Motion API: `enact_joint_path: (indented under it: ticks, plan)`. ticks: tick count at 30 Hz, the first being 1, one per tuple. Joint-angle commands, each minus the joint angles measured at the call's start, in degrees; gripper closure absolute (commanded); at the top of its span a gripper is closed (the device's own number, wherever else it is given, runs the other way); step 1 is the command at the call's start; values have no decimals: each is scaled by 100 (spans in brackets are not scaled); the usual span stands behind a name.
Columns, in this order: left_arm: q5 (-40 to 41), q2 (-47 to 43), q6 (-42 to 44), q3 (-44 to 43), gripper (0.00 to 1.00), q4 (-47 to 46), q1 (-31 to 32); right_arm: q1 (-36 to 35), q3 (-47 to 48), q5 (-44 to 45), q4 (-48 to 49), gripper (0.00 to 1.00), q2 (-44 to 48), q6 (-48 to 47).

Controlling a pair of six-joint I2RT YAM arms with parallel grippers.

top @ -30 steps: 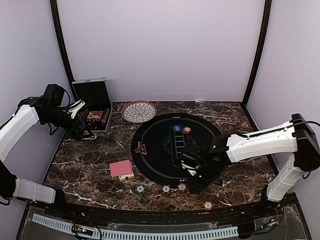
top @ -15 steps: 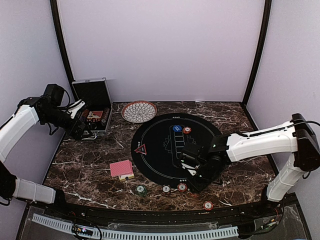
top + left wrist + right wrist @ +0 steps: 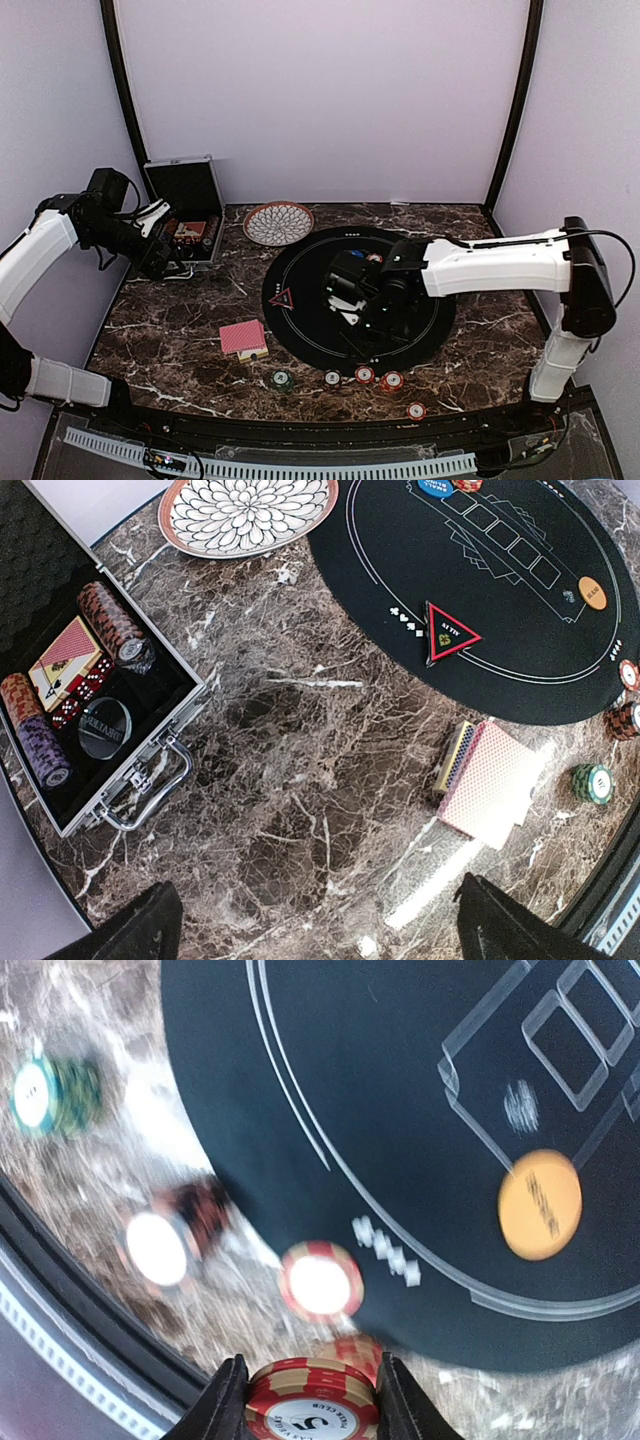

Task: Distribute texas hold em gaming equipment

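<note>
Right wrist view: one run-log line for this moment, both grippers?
right gripper: shut on red chip stack | left gripper: open, empty, over marble table by case

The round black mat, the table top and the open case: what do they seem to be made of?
Mat: probably felt or thin rubber; matte black, lies flat, white lines printed on it.
Table top: dark brown marble or a marble-look laminate; white veins, glossy reflections.
Case: likely an aluminium frame, judging from its bright silver edges, with black foam lining.

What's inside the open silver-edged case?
In the case: three chip rolls, a red-backed deck, red dice, a clear round disc. Whatever lies under them is covered.
</note>
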State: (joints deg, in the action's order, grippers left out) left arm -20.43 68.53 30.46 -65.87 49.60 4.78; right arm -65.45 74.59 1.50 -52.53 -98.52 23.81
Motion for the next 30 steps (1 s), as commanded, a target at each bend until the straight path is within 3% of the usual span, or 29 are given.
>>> enact_joint_path:
  ticks: [1,12,16,22,26,30]
  plan:
    - [-64,-68,50,-23,1,131,23,114,1005,64,115,80,-895,-394]
    - [-91,-42,50,-54,1,134,41,335,4304,-34,-23,80,-3444,-782]
    - [-117,-55,55,-22,1,111,42,391,4897,-93,-47,80,-4022,-740]
    - [-180,-44,11,-11,1,74,41,462,5034,-27,112,78,-4279,-668]
    - [-199,-41,-4,-39,1,75,41,474,4907,-4,141,68,-4350,-699]
    - [-199,-50,-11,-32,1,72,41,480,4843,37,179,47,-4326,-717]
